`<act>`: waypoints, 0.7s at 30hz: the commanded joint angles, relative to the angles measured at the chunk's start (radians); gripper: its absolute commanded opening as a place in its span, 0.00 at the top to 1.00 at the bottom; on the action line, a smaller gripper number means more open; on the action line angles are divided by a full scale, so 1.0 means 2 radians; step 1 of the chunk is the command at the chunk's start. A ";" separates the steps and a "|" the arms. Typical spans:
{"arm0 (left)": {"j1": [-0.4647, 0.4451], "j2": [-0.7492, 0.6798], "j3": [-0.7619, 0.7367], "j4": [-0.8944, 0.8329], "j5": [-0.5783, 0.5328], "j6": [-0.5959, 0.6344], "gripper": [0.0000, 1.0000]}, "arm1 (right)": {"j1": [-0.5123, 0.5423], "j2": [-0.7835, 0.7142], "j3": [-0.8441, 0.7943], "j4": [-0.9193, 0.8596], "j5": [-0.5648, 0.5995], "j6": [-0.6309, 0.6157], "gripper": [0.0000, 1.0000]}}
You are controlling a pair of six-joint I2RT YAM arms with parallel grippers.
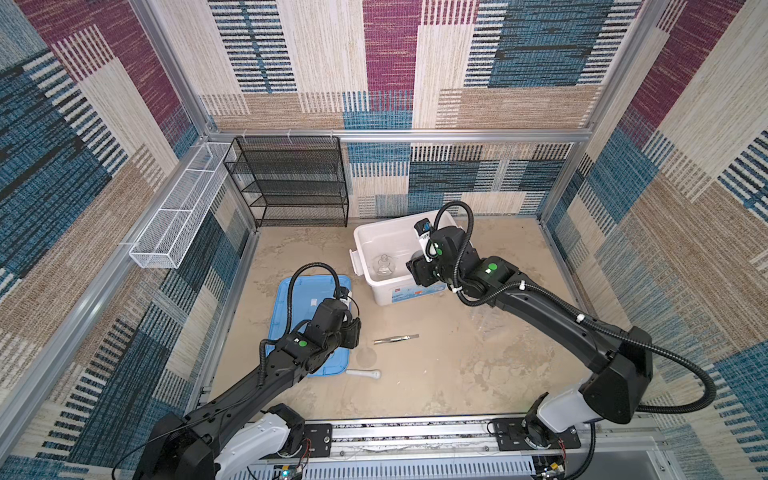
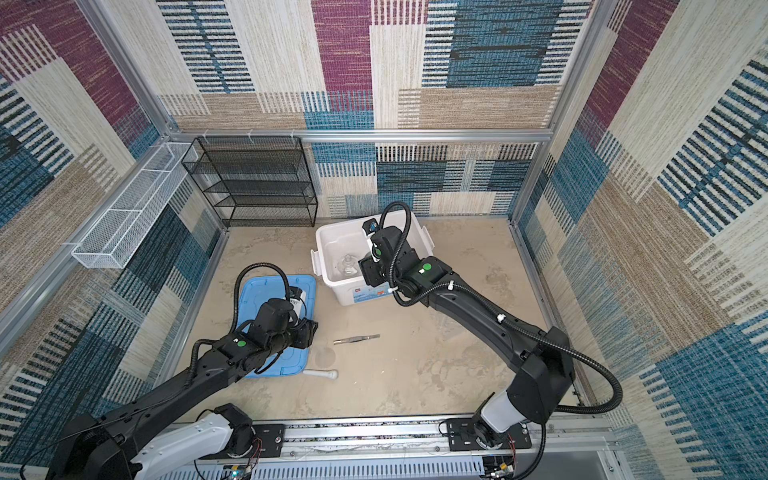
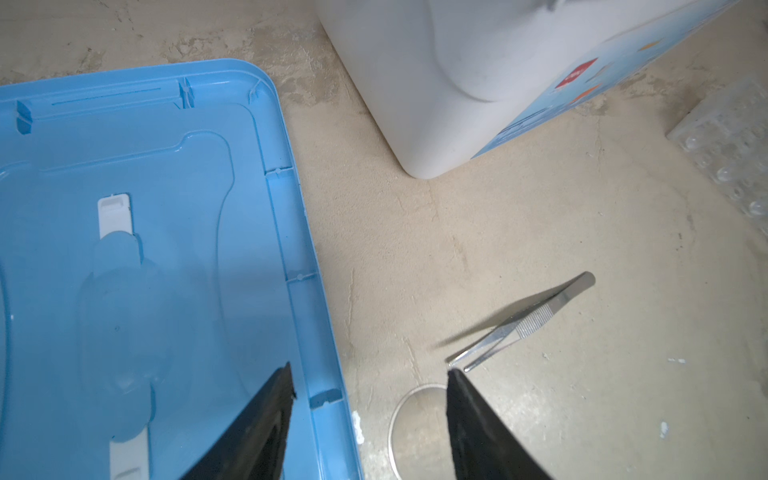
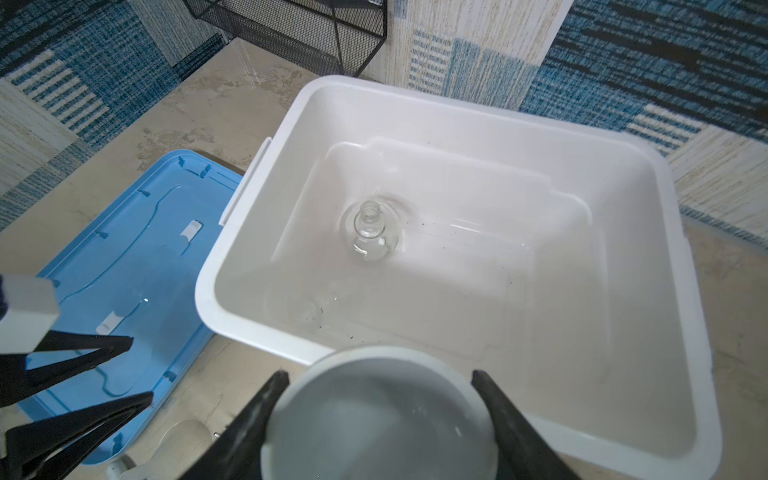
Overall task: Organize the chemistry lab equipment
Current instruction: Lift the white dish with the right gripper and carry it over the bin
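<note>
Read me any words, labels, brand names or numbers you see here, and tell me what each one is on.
Nothing here can be read as text.
On the white bin, a sticker: white lettering on a red patch, too blurred to read.
On the right arm's wrist, a white tag: dark marks, too small to read.

My right gripper clasps the small white bowl, upright, at bottom centre. A clear flask stands mid-frame inside the white bin. In both top views, at lower centre, the metal tweezers, glass dish and white pestle lie flat.
</note>
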 commanded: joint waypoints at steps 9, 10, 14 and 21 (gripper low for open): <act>0.000 -0.012 -0.007 0.001 0.000 0.004 0.38 | -0.078 0.145 0.127 -0.004 -0.109 -0.097 0.41; 0.000 -0.013 -0.009 0.002 0.000 0.003 0.38 | -0.083 0.161 0.144 -0.008 -0.124 -0.097 0.41; 0.000 -0.013 -0.014 0.002 0.002 0.002 0.38 | -0.091 0.225 0.204 -0.029 -0.149 -0.106 0.42; 0.000 -0.028 -0.024 -0.002 -0.004 -0.001 0.38 | -0.095 0.314 0.289 -0.063 -0.165 -0.116 0.42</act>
